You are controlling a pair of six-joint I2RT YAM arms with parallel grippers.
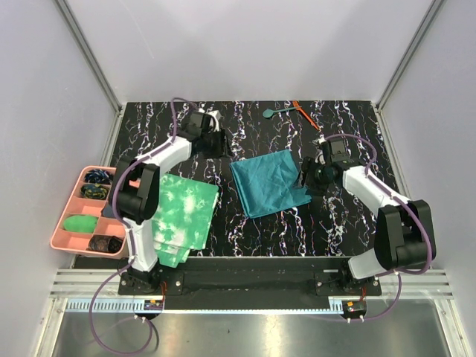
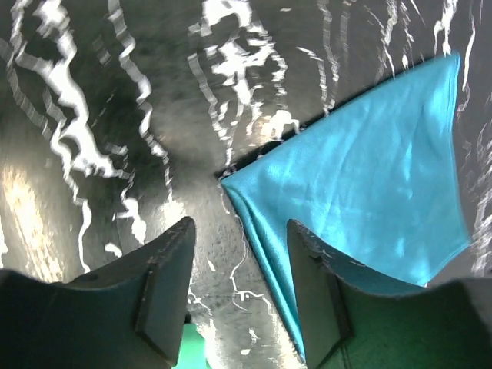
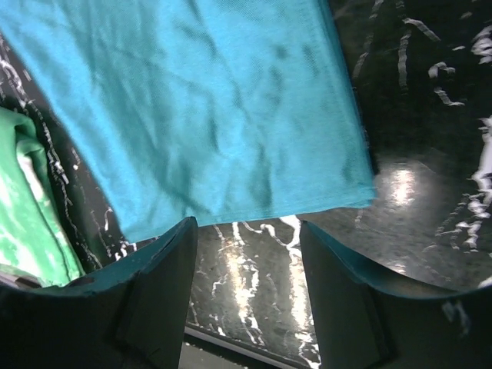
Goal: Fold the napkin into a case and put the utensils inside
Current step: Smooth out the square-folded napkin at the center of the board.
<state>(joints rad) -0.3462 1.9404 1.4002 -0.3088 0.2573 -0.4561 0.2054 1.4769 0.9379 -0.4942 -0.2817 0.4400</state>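
Note:
The dark teal napkin [image 1: 269, 182] lies folded flat in the middle of the black marbled table, and no case shape shows. In the left wrist view its corner [image 2: 231, 181] points at my left gripper [image 2: 242, 227], which is open, with the folded edge running just inside the right finger. My left gripper [image 1: 222, 143] hovers off the napkin's far left corner. My right gripper [image 1: 303, 177] is at the napkin's right edge, open, with bare table between its fingers [image 3: 247, 227] and the napkin [image 3: 207, 108] just beyond the tips. The teal spoon [image 1: 274, 112] and the orange-red utensil [image 1: 305, 114] lie at the back.
A stack of green-and-white tie-dye cloths [image 1: 182, 212] lies front left, its edge showing in the right wrist view [image 3: 31, 215]. A pink compartment tray [image 1: 58, 216] with small items sits off the table's left edge. White walls enclose the table.

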